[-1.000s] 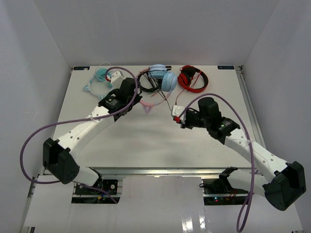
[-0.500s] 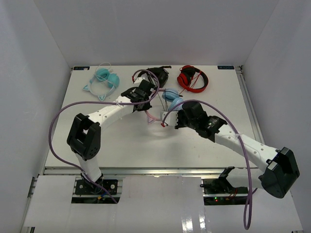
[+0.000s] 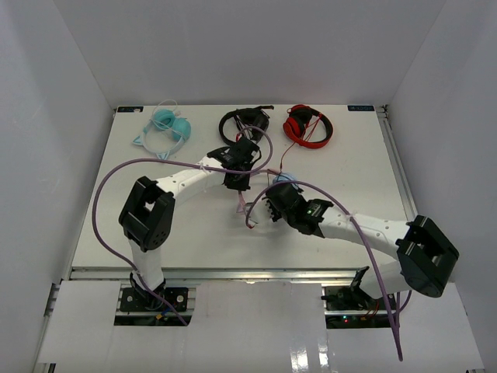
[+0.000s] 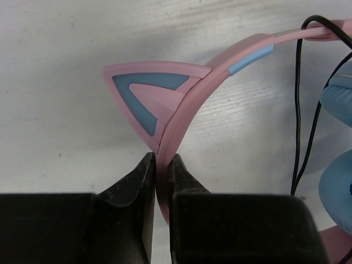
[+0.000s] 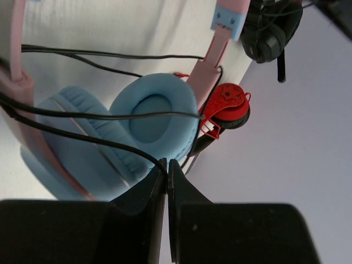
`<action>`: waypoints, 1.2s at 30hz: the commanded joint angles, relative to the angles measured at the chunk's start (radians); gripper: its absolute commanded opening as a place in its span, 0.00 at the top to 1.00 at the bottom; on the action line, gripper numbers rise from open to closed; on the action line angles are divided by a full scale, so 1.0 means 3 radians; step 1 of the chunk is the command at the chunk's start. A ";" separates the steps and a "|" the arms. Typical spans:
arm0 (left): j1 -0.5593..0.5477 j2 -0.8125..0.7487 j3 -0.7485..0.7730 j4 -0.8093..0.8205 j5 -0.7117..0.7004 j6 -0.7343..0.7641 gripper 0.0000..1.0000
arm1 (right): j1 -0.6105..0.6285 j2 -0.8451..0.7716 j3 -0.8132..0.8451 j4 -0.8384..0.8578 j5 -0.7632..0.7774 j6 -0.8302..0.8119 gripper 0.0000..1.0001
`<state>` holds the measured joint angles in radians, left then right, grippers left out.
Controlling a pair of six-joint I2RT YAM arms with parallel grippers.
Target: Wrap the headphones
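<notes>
The headphones (image 3: pixel 283 179), with light blue earcups (image 5: pixel 151 118) and a pale pink headband, lie near the middle of the table. In the left wrist view my left gripper (image 4: pixel 162 165) is shut on the pink headband just below a cat ear (image 4: pixel 148 96). The thin dark cable (image 4: pixel 300 110) loops beside the earcups (image 4: pixel 338 181). My right gripper (image 5: pixel 166 165) is shut on the cable right in front of the earcups, and more cable strands (image 5: pixel 110 113) cross them. From above, the left gripper (image 3: pixel 239 186) and right gripper (image 3: pixel 272 200) sit close together at the headphones.
All-teal cat-ear headphones (image 3: pixel 165 128) lie at the back left. Black headphones (image 3: pixel 245 122) and red headphones (image 3: pixel 307 126) lie along the back edge; both also show in the right wrist view, black (image 5: pixel 269 27) and red (image 5: pixel 228 104). White walls enclose the table.
Both arms have pulled in toward the table's middle, bringing the headphones from the back row toward the centre. The right gripper moved lower; both grips stayed shut.
</notes>
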<state>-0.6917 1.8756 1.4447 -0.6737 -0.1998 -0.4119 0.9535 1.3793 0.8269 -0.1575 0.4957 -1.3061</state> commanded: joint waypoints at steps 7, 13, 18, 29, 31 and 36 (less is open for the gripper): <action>-0.0022 -0.0066 -0.0018 -0.0003 0.0632 0.0399 1.00 | 0.0146 0.0041 0.0191 -0.0158 -0.0300 -0.0108 0.90; -0.0026 -0.0126 -0.0192 0.0009 0.0831 0.0614 1.00 | 0.0162 0.0098 0.0268 -0.0403 -0.0587 -0.0105 0.87; -0.0026 -0.0101 -0.0229 -0.0012 0.0943 0.0659 1.00 | 0.0163 0.0137 0.0757 -0.0877 -0.1332 0.0291 0.86; -0.0026 -0.0108 -0.0164 -0.0082 0.0940 0.0687 1.00 | 0.0171 0.0232 0.0993 -0.0941 -0.1548 0.0406 0.87; -0.0026 -0.0136 -0.0188 -0.0088 0.0906 0.0677 1.00 | 0.0159 0.0195 0.0792 -0.0785 -0.1439 0.0363 0.87; -0.0026 -0.0202 -0.0276 -0.0077 0.0789 0.0604 1.00 | 0.0004 0.0031 0.0703 -0.0813 -0.1901 0.0631 0.88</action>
<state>-0.6932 1.9024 1.3714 -0.7052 0.0376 -0.2141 0.9938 1.4462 1.0501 -0.4318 0.0376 -1.1811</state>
